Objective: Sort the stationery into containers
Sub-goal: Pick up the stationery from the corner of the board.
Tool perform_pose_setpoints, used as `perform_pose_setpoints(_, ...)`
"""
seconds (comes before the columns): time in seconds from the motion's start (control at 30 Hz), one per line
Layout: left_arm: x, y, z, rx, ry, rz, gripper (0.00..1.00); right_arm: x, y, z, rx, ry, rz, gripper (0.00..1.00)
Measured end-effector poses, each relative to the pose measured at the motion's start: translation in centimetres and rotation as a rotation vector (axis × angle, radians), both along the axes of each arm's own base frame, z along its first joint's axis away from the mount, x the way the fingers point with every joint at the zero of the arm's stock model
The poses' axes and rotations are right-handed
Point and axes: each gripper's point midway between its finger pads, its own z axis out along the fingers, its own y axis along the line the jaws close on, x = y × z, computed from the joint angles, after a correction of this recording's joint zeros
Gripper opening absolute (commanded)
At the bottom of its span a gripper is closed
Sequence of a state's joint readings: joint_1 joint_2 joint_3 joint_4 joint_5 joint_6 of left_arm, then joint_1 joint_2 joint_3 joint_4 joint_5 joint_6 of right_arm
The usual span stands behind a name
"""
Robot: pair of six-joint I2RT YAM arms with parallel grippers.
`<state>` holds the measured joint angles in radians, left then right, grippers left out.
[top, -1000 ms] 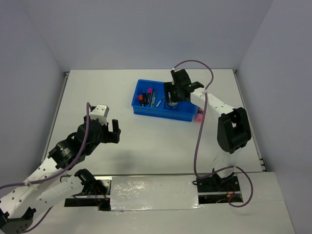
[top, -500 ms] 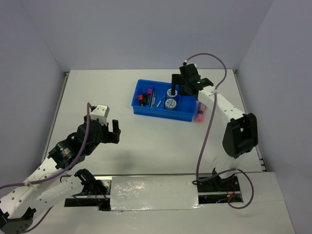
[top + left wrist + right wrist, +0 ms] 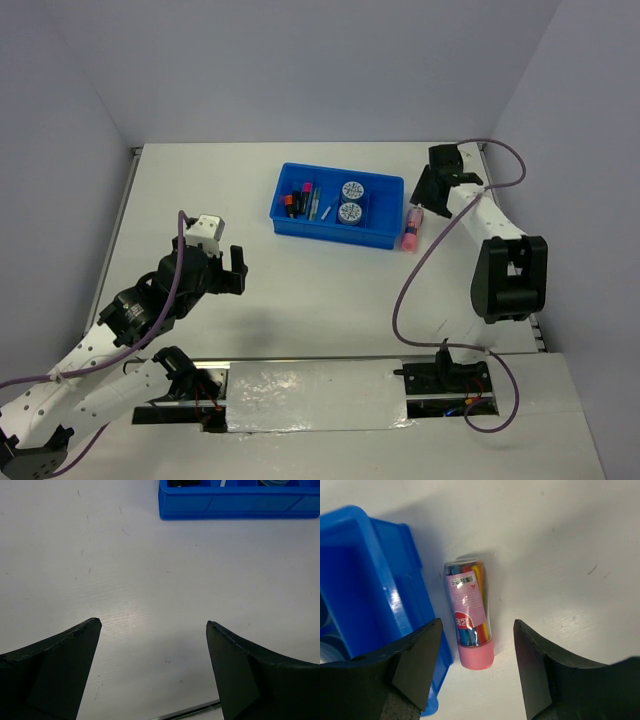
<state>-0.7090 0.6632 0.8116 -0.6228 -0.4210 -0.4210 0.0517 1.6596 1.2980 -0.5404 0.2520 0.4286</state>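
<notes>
1. Currently the left claw [image 3: 152,625] hovers over bare worktop [image 3: 150,565] with its fingers spread wide and nothing between them, well apart from the blue tray [image 3: 330,233]. It has no part in this step and is best left there.
2. Inside the tray, the highlighters [image 3: 291,201] and thin pens [image 3: 316,203] lie in the left compartments. The two rolls [image 3: 352,190] sit in one further right.
3. Only the pink tube [image 3: 470,622] lies outside, flat on the worktop just beside the tray's right end wall and roughly parallel to it.
4. Above it hangs the right claw [image 3: 476,622], fingers apart and empty, straddling the tube across its width. Picking up the tube looks like the step in hand.
5. To do it well:
   - Nudge the claw slightly away from the tray first, since the finger nearer the wall could catch the rim on the way down.
   - Come straight down and close across the middle of the barrel, not the cap.
   - Close gently, because a round tube is likely to roll.
   - Lift it clear of the rim before carrying it over a compartment.
</notes>
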Motion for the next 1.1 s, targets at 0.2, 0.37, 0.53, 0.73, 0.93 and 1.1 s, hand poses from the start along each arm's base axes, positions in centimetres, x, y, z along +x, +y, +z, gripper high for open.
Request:
perform_pose_setpoints(0.2,0.0,0.0,0.1,-0.002,-0.002,0.0,0.99,-0.3,0.9,-5.2,0.06,0.11,0.036,0.64)
perform_pose_setpoints(0.37,-0.1,0.1,0.3,-0.008,-0.01,0.0,0.99,-0.8,1.7,-8.0,0.107,0.167,0.064,0.64)
perform_pose_setpoints(0.53,-0.1,0.1,0.3,-0.009,-0.01,0.0,0.99,-0.9,2.0,-9.8,0.14,0.206,0.089,0.54)
perform_pose_setpoints(0.73,-0.2,0.1,0.6,-0.017,-0.02,0.0,0.99,-0.7,1.1,-10.1,0.168,0.206,0.072,0.4)
perform_pose_setpoints(0.93,-0.2,0.1,0.6,-0.018,-0.021,-0.001,0.99,-2.0,0.1,-9.2,0.158,0.19,0.052,0.33)
perform_pose_setpoints(1.1,-0.2,0.1,0.6,-0.018,-0.021,-0.001,0.99,-2.4,0.3,-3.2,0.15,0.043,0.072,0.33)
